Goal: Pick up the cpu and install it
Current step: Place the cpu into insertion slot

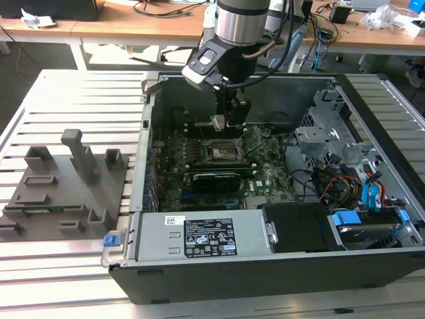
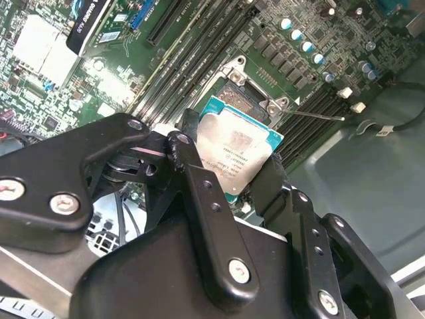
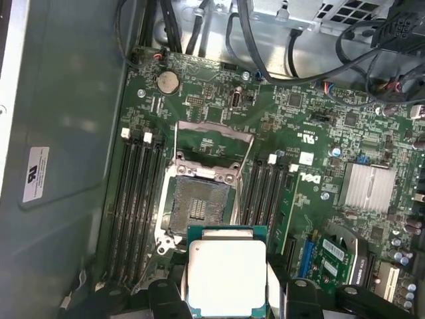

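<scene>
**Gripper (image 1: 228,123) clamping cpu (image 3: 226,276) just short of open socket (image 3: 199,206)**

Fingers are pinching the cpu by two opposite edges, its metal top facing both wrist cameras. The gripper is hanging inside the computer case (image 1: 265,279), over the motherboard (image 3: 319,133). In the first wrist view the socket is lying just beside the cpu, edges roughly parallel. The cpu is judged not yet seated.

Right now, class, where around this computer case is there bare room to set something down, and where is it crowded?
Bare: the slatted table between the grey tray and the desks, and again at the exterior view's lower left beside the case. Inside, the open socket between memory slots is bare. Crowded: the cable corner.
</scene>
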`<state>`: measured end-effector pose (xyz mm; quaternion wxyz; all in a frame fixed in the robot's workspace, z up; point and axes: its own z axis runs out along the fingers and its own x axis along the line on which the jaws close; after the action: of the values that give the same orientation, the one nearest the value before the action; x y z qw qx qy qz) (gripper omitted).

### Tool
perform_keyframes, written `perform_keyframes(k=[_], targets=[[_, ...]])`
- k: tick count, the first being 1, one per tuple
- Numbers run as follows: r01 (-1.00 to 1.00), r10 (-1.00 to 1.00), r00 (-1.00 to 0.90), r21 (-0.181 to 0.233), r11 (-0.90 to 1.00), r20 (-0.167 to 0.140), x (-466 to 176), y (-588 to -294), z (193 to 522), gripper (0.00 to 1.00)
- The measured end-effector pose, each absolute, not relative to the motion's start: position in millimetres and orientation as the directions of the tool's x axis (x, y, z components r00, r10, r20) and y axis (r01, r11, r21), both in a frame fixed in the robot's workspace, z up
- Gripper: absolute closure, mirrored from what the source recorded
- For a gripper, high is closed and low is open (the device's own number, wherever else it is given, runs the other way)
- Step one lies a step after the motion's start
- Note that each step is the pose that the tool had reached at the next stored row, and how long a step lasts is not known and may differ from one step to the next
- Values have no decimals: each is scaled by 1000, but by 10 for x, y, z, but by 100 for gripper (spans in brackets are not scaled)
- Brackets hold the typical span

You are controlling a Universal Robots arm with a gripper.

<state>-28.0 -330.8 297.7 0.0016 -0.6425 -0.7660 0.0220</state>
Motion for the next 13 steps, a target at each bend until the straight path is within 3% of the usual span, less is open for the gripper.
perform_keyframes(k=[13], targets=[[995,995,-96,-36,95,-26,-280,-3308,2977,45]])
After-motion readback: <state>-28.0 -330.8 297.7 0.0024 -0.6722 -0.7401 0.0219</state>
